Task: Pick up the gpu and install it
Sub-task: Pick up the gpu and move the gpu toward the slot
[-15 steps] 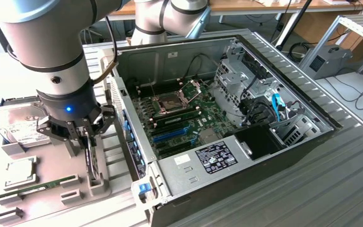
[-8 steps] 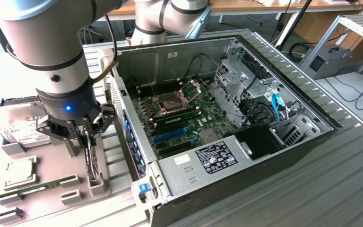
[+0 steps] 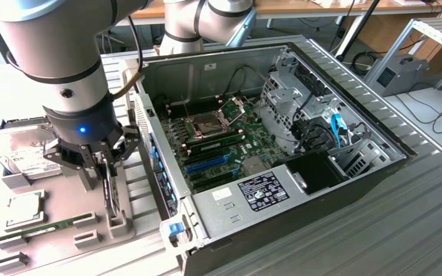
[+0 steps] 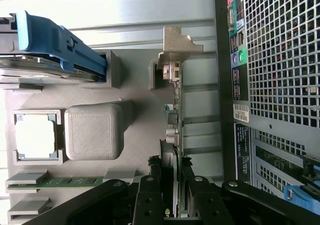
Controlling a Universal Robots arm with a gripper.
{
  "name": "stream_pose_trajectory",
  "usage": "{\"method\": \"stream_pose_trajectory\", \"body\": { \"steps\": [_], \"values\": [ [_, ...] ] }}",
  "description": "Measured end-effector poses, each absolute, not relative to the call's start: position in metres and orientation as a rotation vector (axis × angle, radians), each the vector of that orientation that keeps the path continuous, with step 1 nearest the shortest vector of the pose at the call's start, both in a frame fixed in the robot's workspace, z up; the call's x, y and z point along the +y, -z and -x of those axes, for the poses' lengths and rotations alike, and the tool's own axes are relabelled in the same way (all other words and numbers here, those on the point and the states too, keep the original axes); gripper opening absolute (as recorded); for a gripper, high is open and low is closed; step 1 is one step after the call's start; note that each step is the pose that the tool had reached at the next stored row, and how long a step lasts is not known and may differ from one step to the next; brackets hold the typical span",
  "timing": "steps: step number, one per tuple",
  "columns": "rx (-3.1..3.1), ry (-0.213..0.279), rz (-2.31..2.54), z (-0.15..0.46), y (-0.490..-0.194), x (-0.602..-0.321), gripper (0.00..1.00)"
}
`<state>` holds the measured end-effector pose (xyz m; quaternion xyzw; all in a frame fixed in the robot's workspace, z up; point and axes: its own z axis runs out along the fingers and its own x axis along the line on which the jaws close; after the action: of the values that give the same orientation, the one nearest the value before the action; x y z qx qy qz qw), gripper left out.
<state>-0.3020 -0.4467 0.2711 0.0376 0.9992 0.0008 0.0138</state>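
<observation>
Gripper [image 4: 170,171] clamped on gpu [image 4: 174,120], upright in holder [image 4: 135,135] beside case [image 3: 321,218] — watch it: if your lift tilts, bracket may snag holder slot — card slips.

The tabletop [image 3: 405,230] under me is ribbed silver metal. Two things lie directly on it. One is a black computer case [image 3: 298,230], on its side with its open face up. Just beside it, at the case's nine o'clock in the exterior view, is a pale grey parts tray [image 3: 56,198].
</observation>
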Motion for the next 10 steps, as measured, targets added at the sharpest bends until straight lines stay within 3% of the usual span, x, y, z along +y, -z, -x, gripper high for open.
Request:
{"method": "stream_pose_trajectory", "body": {
  "steps": [10],
  "values": [
    [3.112,-0.003,-0.117,0.302,-0.2743,-0.4463,0.26]
  ]
}}
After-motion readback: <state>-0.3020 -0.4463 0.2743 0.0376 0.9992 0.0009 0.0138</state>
